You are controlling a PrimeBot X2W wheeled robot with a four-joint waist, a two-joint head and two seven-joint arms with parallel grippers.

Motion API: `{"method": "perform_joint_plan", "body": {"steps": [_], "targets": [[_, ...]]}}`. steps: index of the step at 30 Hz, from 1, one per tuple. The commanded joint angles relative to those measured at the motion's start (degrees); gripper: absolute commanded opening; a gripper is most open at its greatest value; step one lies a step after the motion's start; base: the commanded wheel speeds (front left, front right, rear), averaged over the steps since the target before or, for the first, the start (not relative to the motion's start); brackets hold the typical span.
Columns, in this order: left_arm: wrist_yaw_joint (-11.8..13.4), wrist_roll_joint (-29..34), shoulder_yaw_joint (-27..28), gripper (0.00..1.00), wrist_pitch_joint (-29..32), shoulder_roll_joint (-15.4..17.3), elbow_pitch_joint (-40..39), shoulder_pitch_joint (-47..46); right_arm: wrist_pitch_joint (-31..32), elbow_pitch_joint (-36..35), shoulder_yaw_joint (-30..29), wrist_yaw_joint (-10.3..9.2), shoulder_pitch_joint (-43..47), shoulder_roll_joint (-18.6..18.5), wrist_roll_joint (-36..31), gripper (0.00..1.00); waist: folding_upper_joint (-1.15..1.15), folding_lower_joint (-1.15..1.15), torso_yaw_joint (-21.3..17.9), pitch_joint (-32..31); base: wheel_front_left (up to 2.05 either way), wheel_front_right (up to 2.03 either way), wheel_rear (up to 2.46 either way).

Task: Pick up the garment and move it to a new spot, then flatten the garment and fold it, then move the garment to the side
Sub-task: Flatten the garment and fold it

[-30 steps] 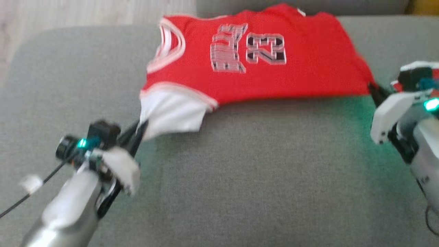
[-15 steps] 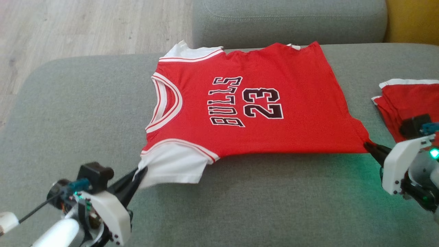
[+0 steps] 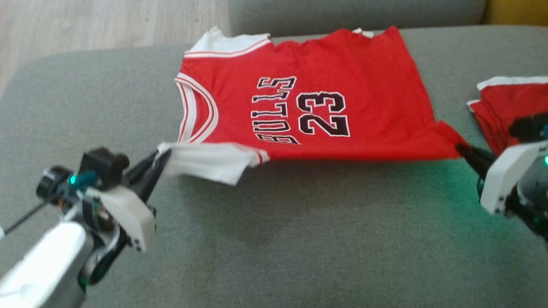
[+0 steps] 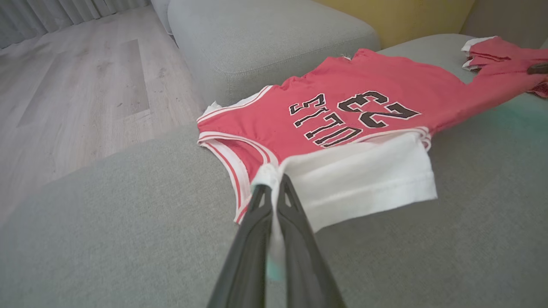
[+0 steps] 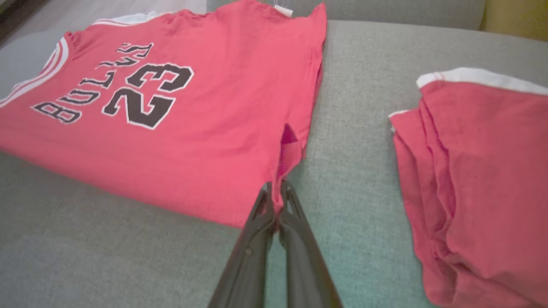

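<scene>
Left gripper [image 3: 159,159]: mine, clamped tight on the white sleeve nearest me, pinching its outer edge right at the tips. In my left wrist view the cloth is bunched up between the two dark fingers.
Right gripper [image 3: 463,150]: also clamped shut, this one on the near hem corner of the red cloth. My right wrist view shows a small fold of fabric squeezed between the fingers.
Jersey [image 3: 368,85]: red with white sleeves, BULLS 23 on the chest, face up. It's spread over the far half of the seat cushion, collar toward the cushion's left edge, hem toward its right edge. The far sleeve sits at the far edge. The near side is stretched between my two grips and raised off the cushion, with a shadow under it. The far side rests on the cushion.
Seat cushion [image 3: 299,239]: grey woven fabric, with a green glow from my right wrist light near its right edge.
Folded pile [image 3: 505,102]: more red cloth with white trim, stacked by the right edge of the cushion. It's just beside the jersey's hem, and looks apart from it.
Back cushion [image 3: 342,13]: grey, running along the far edge.
Floor [image 3: 85,21]: pale wood, past the far left corner.
</scene>
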Motion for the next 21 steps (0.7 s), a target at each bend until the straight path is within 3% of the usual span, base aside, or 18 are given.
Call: {"method": "perform_joint_plan", "body": {"steps": [1,5,21], "targets": [[0.20,0.33,3.52,0.00,0.69,2.13,-0.76,-4.71,0.46,-1.41,-1.12,-0.05,-2.11,-0.85,-0.48,0.00,0.00,-0.01,-0.22,1.33,0.00,0.00,0.00],[-0.36,2.91,2.74,0.00,2.29,2.83,1.84,-8.95,1.33,-0.68,-2.43,-0.05,-4.27,0.39,-1.19,0.00,0.00,-0.01,-0.36,3.03,0.00,0.00,0.00],[-4.43,6.08,-1.48,0.00,6.54,-0.46,13.21,-20.88,2.00,5.86,-1.34,-0.05,-13.95,5.36,-6.11,0.00,0.00,-0.01,-1.08,9.78,0.00,0.00,0.00]]}}
